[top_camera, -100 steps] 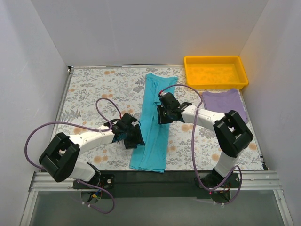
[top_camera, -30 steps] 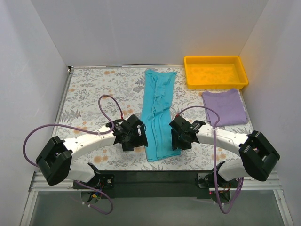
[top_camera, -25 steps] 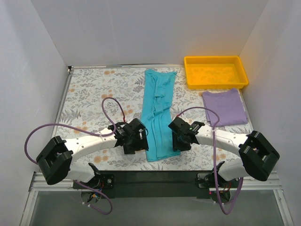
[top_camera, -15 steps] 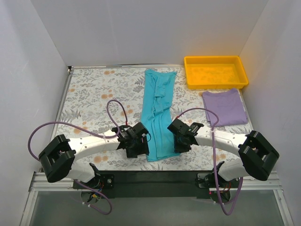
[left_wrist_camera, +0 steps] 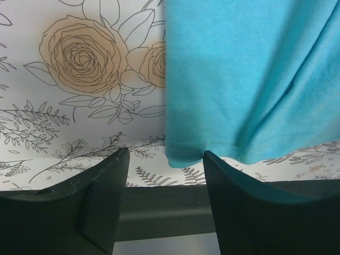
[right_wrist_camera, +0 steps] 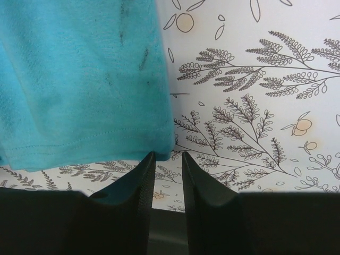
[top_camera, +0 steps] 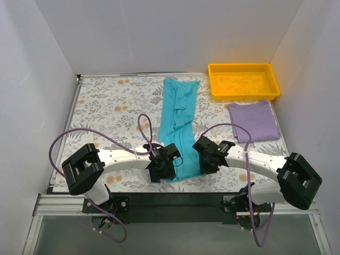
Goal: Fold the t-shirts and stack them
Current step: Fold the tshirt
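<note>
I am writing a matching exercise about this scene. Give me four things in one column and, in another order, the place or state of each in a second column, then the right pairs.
Things:
1. teal t-shirt
2. lavender t-shirt
3. yellow tray
4. left gripper

Places or states:
A. in the far right corner of the table
B. open, at the near left corner of the teal t-shirt
C. a long folded strip down the middle of the table
D. folded, on the right side, just in front of the yellow tray

Pairs: 1-C, 2-D, 3-A, 4-B
</note>
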